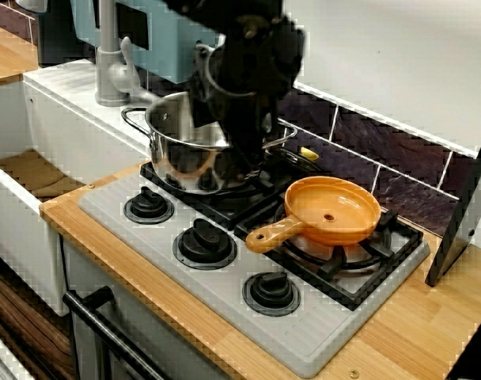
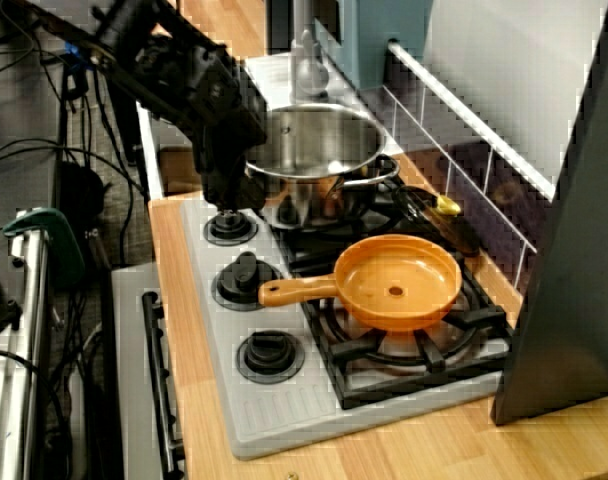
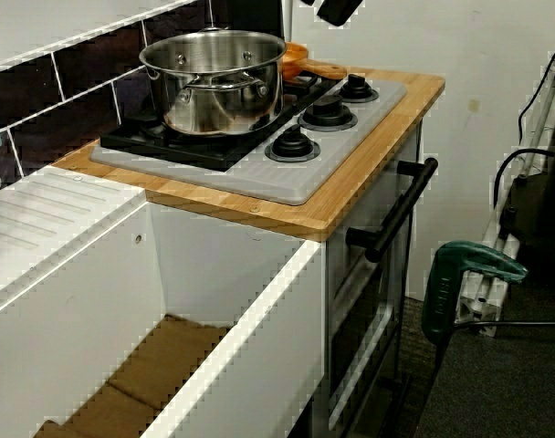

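1. Side view showed the shiny round stainless-steel pot [image 2: 319, 150] standing upright on the black burner grate [image 2: 309, 248], on the burner nearer the sink. Its 2 loop handles stuck out at the rim.
2. The black robot gripper [image 2: 227, 190] hung in the air just beside the pot, on the side toward the knobs. In the sink-side view its tip sat above rim height and apart from the pot. Its fingers were lost in the dark blur in all 3 views, so whether they were spread or pressed together could not be told.
3. An orange plastic frying pan [image 2: 399, 280] lay flat on the other burner, near the pot but not touching it. Its handle pointed toward the knobs.
4. 3 black round knobs [image 2: 241, 282] ran in 1 row along the front of the grey ribbed hob plate [image 2: 284, 410]. In the side view the gripper stood over the knob nearest the sink.
5. A small yellow object [image 2: 446, 205] lay behind the pan by the dark tiled wall [image 1: 399, 158]; it was too small to identify.
6. The hob plate rested on a light wooden counter [image 2: 179, 320]. Beside that were the white sink [image 3: 259, 319] and the grey tap [image 1: 107, 63].
7. Below the counter a black oven handle [image 3: 401, 214] showed in the sink-side view, with a green clamp [image 3: 465, 274] near the floor, well apart.
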Available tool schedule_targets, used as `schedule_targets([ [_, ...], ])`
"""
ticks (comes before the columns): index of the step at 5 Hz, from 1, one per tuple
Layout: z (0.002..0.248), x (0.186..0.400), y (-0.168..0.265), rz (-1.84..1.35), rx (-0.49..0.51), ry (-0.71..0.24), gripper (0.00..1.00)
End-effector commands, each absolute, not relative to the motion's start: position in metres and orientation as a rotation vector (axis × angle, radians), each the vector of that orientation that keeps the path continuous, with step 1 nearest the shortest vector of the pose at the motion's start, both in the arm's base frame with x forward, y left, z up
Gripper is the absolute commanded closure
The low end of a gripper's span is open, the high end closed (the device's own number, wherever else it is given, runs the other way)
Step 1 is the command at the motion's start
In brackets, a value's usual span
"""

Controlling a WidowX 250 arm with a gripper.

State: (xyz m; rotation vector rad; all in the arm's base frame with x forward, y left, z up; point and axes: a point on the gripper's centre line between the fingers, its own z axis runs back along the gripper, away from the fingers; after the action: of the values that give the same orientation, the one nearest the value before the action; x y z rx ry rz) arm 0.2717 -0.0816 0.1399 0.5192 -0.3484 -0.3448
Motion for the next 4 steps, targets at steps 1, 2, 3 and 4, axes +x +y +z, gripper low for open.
schedule_targets([
  [1, 0.178, 0.274, -0.102, -0.519, 0.214, -0.443, 0.00],
  [2, 0.164, 0.276, -0.106, -0.547, 0.109, -0.458, 0.00],
  [3, 0.150, 0.280, -0.107, -0.543, 0.053, -0.428, 0.00],
  [4, 0.134, 0.281, -0.111, -0.525, 0.072, -0.410, 0.00],
])
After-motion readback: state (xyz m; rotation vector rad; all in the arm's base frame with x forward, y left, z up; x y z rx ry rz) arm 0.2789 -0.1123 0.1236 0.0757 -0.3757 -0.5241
